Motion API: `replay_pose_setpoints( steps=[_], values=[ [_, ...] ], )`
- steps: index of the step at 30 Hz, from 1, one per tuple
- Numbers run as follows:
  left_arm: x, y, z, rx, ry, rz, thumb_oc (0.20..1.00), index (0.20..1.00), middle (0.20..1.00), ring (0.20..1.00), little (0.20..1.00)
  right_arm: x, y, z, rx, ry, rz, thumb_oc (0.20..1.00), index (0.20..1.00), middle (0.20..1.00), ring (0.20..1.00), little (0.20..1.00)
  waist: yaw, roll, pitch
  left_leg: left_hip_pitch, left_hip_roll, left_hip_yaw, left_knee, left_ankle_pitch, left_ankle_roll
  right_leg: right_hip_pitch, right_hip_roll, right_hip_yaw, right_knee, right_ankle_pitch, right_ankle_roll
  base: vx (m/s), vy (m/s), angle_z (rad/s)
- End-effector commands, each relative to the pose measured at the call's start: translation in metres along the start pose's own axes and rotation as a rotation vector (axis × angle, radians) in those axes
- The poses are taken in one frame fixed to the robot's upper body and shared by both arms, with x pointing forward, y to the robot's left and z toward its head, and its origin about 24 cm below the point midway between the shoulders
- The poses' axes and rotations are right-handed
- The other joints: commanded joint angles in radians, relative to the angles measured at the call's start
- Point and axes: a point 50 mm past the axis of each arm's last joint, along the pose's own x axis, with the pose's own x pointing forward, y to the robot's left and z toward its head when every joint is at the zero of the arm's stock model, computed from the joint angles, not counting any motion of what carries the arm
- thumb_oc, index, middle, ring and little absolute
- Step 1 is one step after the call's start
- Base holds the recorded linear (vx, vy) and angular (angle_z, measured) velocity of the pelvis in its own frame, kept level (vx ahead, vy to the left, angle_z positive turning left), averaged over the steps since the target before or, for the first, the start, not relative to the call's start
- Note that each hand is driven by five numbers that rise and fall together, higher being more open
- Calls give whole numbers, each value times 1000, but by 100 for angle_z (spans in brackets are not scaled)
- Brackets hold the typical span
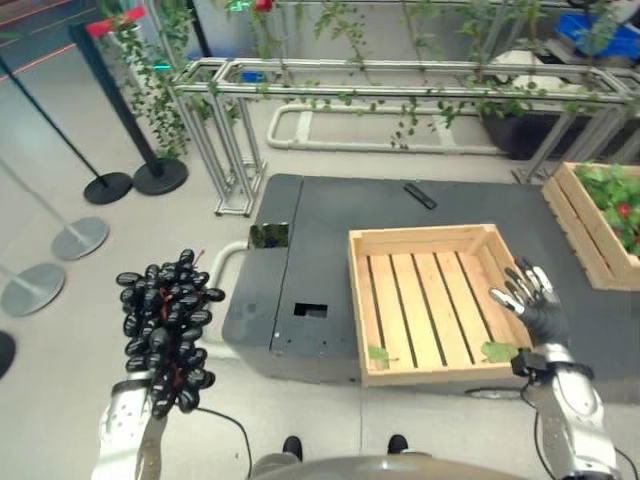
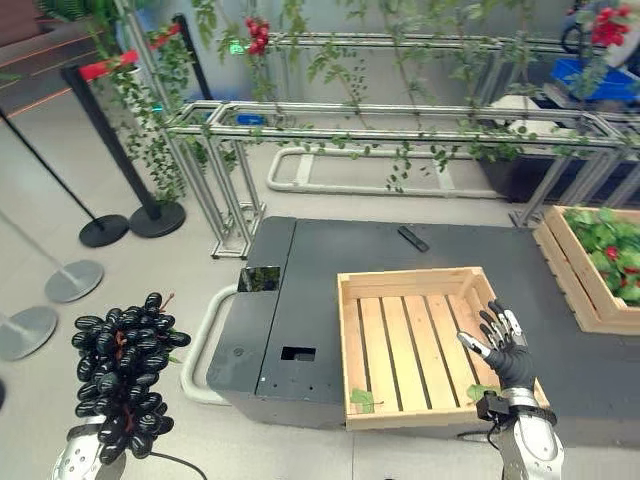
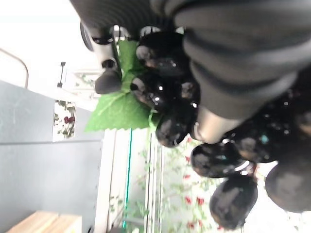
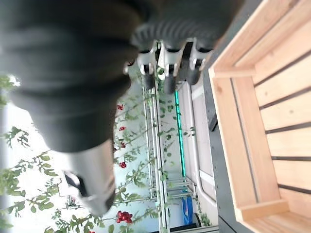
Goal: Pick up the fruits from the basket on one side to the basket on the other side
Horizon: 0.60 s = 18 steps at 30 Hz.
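1 bunch of black grapes (image 1: 165,330), held up at the robot's left, off the platform's edge and over the pale floor (image 1: 60,370); the left hand (image 1: 150,385) sits under and behind the bunch, w/ the berries massed on top of it. in the left wrist view the grapes press right against the dark cover, w/ 1 green leaf (image 3: 119,109) beside them; the fingers are buried among the berries, so cannot tell how far they are curled. 1 right hand (image 2: 503,345), fingers straight and spread, holding nothing, raised at the near right corner of the empty crate. 2 wooden crates: 1 slatted crate (image 1: 400,240) w/ no fruit in it, only 2 small loose leaves on its near slats, standing on the dark platform (image 1: 330,210); 1 second crate (image 2: 585,300) at the far right, filled w/ green leaves and a few red fruits. the grapes are well apart from both crates, w/ the empty one the nearer. 1 small black object (image 1: 420,196), type not clear, lying on the platform beyond the empty crate. 1 metal rail frame (image 2: 400,115) behind the platform, hung w/ green vines (image 2: 345,55) and clusters of small red fruits. barrier posts at far left, round bases on the floor: 2 black (image 1: 135,180), at least 2 silver (image 1: 55,260).
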Motion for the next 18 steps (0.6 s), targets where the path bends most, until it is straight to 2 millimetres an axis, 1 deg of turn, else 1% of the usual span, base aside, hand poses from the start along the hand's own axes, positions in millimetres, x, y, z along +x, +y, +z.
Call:
replay_pose_setpoints(
  steps=[1,2,3,4,5,6,7,8,9,11,12,13,14,15,16,17,18],
  values=[
    [18,13,52,98,-279,45,200,200,200,200,200,15,14,22,-43,-111,83,1000,1000,1000,1000,1000,-5,-21,46,-88,-41,9,111,-90,46,-80,-69,32,-27,166,128,-215,114,-59],
    [18,13,52,99,-280,46,200,200,200,200,200,16,14,22,-43,-112,84,1000,1000,1000,1000,1000,-3,-21,44,-90,-41,11,111,-90,46,-84,-68,36,-26,166,128,-256,92,-66],
    [21,13,54,93,-291,48,200,200,200,200,200,16,18,19,-30,-104,90,1000,1000,1000,1000,1000,14,-1,50,-119,-23,14,105,-64,58,-89,-67,18,65,99,108,-178,66,-48],
    [21,13,54,93,-291,48,200,200,200,200,200,17,18,20,-29,-105,90,1000,1000,1000,1000,1000,14,-3,49,-123,-25,15,104,-60,58,-95,-68,19,66,101,107,-256,117,-27],
    [22,13,56,105,-300,51,200,200,200,200,200,16,20,17,-24,-97,96,1000,1000,1000,1000,1000,37,15,35,-133,-11,25,95,-44,61,-61,-86,-33,126,41,84,-192,86,-19],
    [21,13,57,105,-306,59,200,200,200,200,200,13,20,13,-30,-81,102,1000,1000,1000,1000,1000,50,23,11,-139,-5,24,73,-27,67,-2,-85,-46,205,-21,55,-190,88,-17],
    [21,13,57,105,-307,59,200,200,200,200,200,13,20,13,-30,-81,102,1000,1000,1000,1000,1000,50,24,10,-141,-4,25,71,-23,67,-5,-83,-45,204,-17,53,-167,30,-8],
    [22,14,57,102,-308,70,200,200,200,200,200,11,21,12,-32,-74,109,1000,1000,1000,1000,1000,55,24,0,-148,-3,24,71,-19,70,15,-77,-30,249,-38,51,-100,-87,-7],
    [21,16,56,112,-300,88,200,200,200,200,200,6,18,10,-65,-53,119,1000,1000,1000,1000,1000,72,12,-26,-162,-2,23,86,-20,71,85,-76,0,270,-66,52,-99,-85,-12],
    [21,16,56,112,-300,87,200,200,200,200,200,6,18,10,-65,-53,119,1000,1000,1000,1000,1000,75,16,-28,-165,2,24,84,-17,70,83,-71,1,264,-59,51,-36,-66,-20],
    [20,16,54,114,-293,91,200,200,200,200,200,3,17,7,-66,-39,114,1000,1000,1000,1000,1000,82,6,-37,-175,1,21,92,-13,68,119,-62,23,251,-67,52,-114,-194,-35],
    [20,16,52,116,-284,100,200,200,200,200,200,-1,14,5,-70,-28,110,1000,1000,1000,1000,1000,89,-14,-51,-218,2,21,117,3,58,183,-33,64,179,-112,52,-156,-260,-31],
    [20,17,52,119,-284,103,200,200,200,200,200,-3,12,5,-75,-21,116,1000,1000,1000,1000,1000,97,-21,-58,-237,9,21,123,14,49,208,-28,57,126,-167,43,-237,-376,-22],
    [17,18,49,128,-271,109,200,200,200,200,200,-7,8,7,-90,-16,127,1000,1000,1000,1000,1000,105,-30,-63,-265,31,19,135,41,31,231,-16,38,87,-233,30,-146,-242,-12],
    [16,18,49,128,-270,108,200,200,200,200,200,-8,7,7,-90,-15,127,1000,1000,1000,1000,1000,104,-29,-64,-266,31,18,136,41,30,231,-15,37,88,-234,29,-169,-288,-28],
    [15,17,48,122,-264,108,200,200,200,200,200,-11,5,7,-101,-5,130,1000,1000,1000,1000,1000,106,-27,-60,-282,50,9,141,67,15,231,4,29,91,-263,15,-202,-328,-31],
    [13,17,44,115,-248,109,200,200,200,200,200,-12,0,11,-119,-11,138,1000,1000,1000,1000,1000,106,-16,-44,-287,82,-10,131,115,-9,225,37,17,105,-302,-13,-207,-330,-12]
  ],
)
